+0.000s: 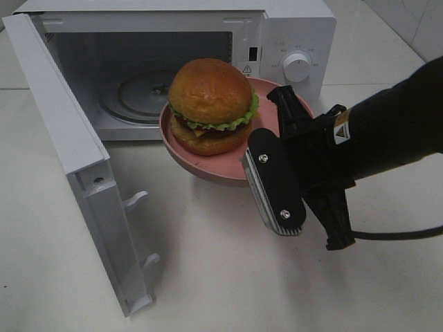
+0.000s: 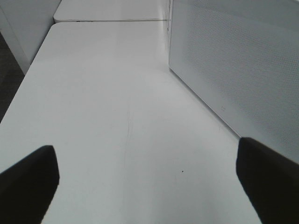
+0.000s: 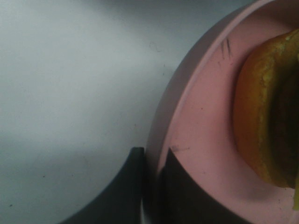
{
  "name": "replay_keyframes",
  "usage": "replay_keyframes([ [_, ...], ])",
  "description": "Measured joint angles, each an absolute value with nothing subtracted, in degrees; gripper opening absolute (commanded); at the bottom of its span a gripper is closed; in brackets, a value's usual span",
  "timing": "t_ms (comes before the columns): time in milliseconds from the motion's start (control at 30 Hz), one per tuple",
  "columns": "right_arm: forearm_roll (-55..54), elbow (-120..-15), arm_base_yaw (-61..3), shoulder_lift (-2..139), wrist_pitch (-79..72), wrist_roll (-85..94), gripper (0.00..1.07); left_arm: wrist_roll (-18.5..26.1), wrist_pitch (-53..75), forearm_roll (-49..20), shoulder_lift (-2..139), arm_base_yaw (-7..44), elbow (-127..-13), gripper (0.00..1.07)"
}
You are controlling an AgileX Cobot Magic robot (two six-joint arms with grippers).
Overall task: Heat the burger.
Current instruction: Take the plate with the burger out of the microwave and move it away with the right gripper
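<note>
The burger (image 1: pixel 211 104), with glossy brown buns, green lettuce and a dark patty, stands on a pink plate (image 1: pixel 208 166) held in the air just in front of the open microwave (image 1: pixel 297 28). My right gripper (image 1: pixel 268 131) is shut on the plate's near right rim. In the right wrist view its fingers (image 3: pixel 152 156) clamp the plate's rim (image 3: pixel 187 121), with the burger's bottom bun (image 3: pixel 261 112) beyond. My left gripper (image 2: pixel 149 182) is open and holds nothing, low over the white table (image 2: pixel 103 93). It does not show in the exterior view.
The microwave door (image 1: pixel 69 152) swings out to the left, toward the front. Inside lies the glass turntable (image 1: pixel 138 90). A round knob (image 1: pixel 299 67) is on the right panel. A perforated grey wall (image 2: pixel 233 60) stands to one side of the left gripper.
</note>
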State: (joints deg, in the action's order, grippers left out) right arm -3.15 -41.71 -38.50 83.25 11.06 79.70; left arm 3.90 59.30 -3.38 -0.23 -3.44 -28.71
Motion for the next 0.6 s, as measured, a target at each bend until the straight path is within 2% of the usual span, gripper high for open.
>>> replay_keyframes([
  [600, -3.3, -29.9, -38.5, 69.8, 11.7, 79.5, 0.00, 3.9, 59.3, -3.4, -0.2, -3.4, -28.7, 0.98],
])
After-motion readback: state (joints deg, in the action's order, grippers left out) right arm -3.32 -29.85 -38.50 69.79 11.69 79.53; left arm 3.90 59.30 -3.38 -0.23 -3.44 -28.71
